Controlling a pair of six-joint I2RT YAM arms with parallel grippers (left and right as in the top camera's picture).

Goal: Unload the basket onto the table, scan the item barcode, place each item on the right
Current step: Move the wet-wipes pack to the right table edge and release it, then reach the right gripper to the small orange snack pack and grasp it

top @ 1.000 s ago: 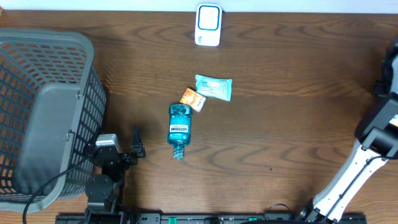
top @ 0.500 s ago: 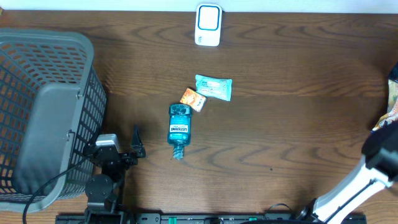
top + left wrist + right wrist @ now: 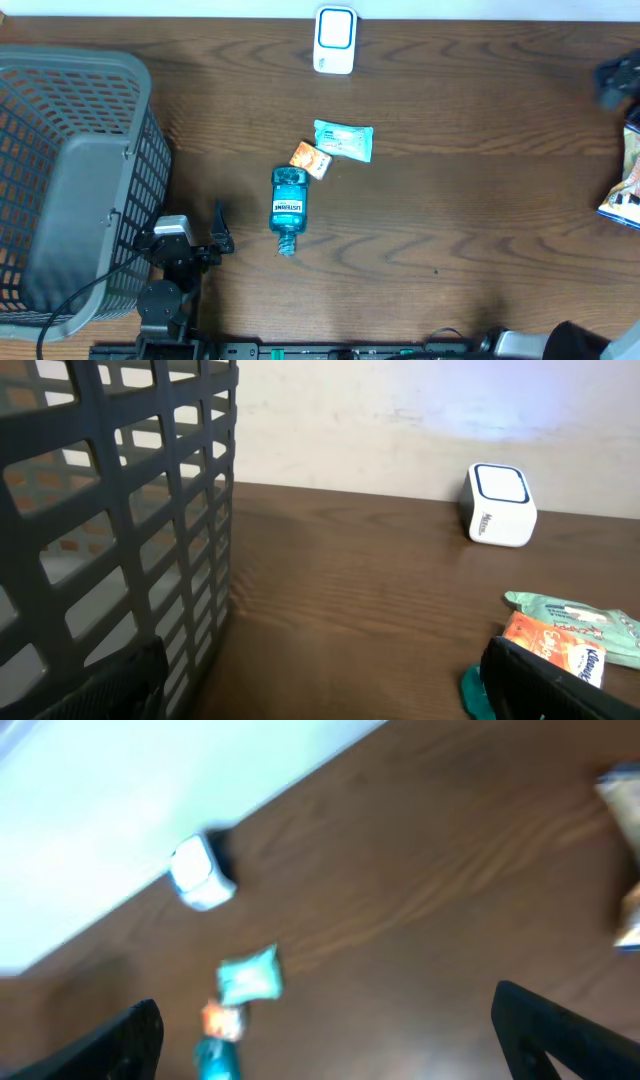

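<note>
A white barcode scanner (image 3: 334,40) with a blue face stands at the table's far edge, also in view as the scanner (image 3: 500,505) and, blurred, the scanner (image 3: 200,875). Mid-table lie a teal packet (image 3: 343,140), an orange packet (image 3: 311,159) and a blue mouthwash bottle (image 3: 288,205). A colourful bag (image 3: 625,190) lies at the right edge. My left gripper (image 3: 220,228) rests beside the basket, open and empty, as the left gripper (image 3: 320,695) shows. My right gripper (image 3: 335,1050) is open and empty, high above the table; its view is blurred.
A large grey mesh basket (image 3: 70,180) fills the left side, close against the left arm, and the basket (image 3: 120,510) blocks the left half of the left wrist view. A dark blurred piece of the right arm (image 3: 615,75) shows at the right edge.
The right gripper has opened and the right arm has risen at the right edge, uncovering the colourful bag there. The left arm and the mid-table items have not moved.
</note>
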